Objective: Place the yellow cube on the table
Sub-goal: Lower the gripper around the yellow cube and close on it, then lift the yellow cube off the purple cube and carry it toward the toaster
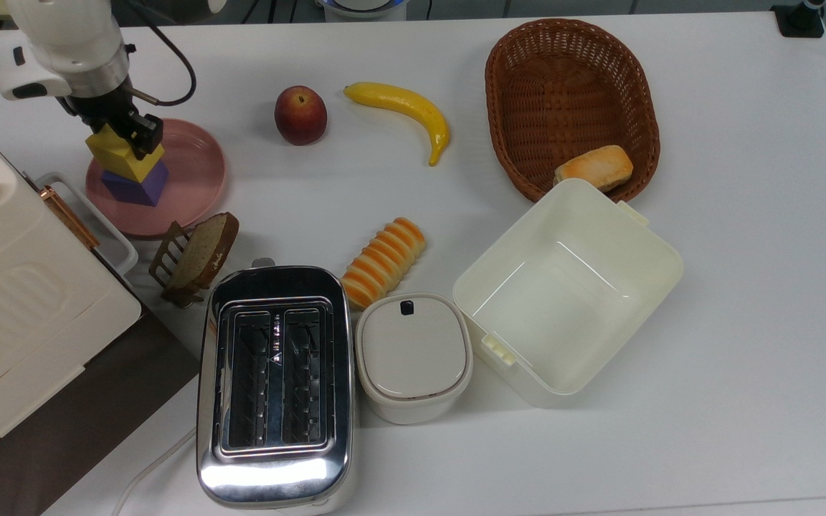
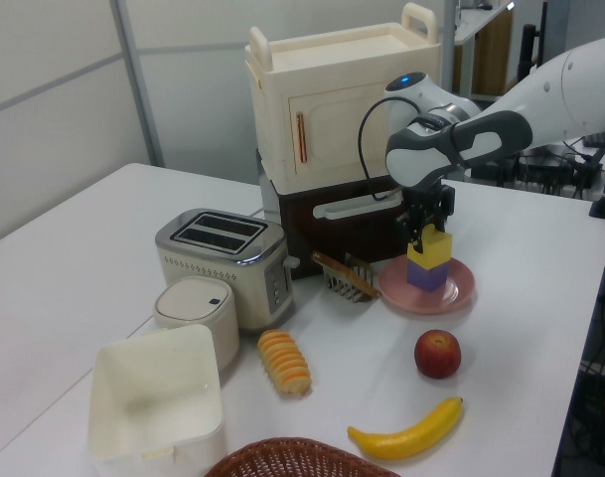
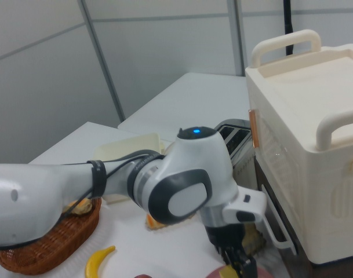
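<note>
Near the counter's (image 1: 743,358) far-left corner, the matte yellow cube (image 1: 117,155) is clamped by the black two-finger gripper (image 1: 126,137) atop the purple cube (image 1: 139,185) on the round pink plate (image 1: 194,179), seemingly for lifting clear.

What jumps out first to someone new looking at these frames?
The white arm's gripper is shut on the yellow cube, over the purple cube on the pink plate at the top view's upper left. Next comes the shiny toaster at the top view's bottom, then the wicker basket at its upper right.
</note>
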Controlling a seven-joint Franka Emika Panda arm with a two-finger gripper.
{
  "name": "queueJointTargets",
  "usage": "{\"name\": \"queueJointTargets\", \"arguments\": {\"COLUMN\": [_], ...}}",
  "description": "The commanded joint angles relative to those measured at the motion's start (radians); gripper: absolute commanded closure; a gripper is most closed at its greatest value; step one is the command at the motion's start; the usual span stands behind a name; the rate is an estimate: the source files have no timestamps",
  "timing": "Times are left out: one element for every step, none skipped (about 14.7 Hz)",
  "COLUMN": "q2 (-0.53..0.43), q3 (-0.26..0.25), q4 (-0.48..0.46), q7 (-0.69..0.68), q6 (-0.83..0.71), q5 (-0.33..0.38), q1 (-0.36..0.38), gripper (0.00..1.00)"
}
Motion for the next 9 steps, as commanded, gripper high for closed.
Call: {"name": "queueJointTargets", "arguments": {"q2": [-0.066,-0.074,-0.075,-0.078,-0.079,-0.077,-0.074,-0.074,-0.074], "q3": [0.007,0.024,0.036,0.052,0.066,0.073,0.079,0.089,0.099], "q4": [-0.033,-0.03,-0.03,-0.03,-0.03,-0.03,-0.03,-0.03,-0.03], "q7": [0.057,0.063,0.065,0.082,0.1,0.117,0.146,0.175,0.192], "q6": [0.02,0.006,0.0,0.0,0.0,0.0,0.0,-0.005,-0.015], "q5": [-0.015,-0.015,-0.015,-0.015,-0.015,-0.015,-0.015,-0.015,-0.015], "q1": [0.048,0.048,0.048,0.053,0.063,0.077,0.108,0.135,0.152], "gripper": [0.79,0.79,0.79,0.79,0.79,0.79,0.79,0.79,0.79]}}
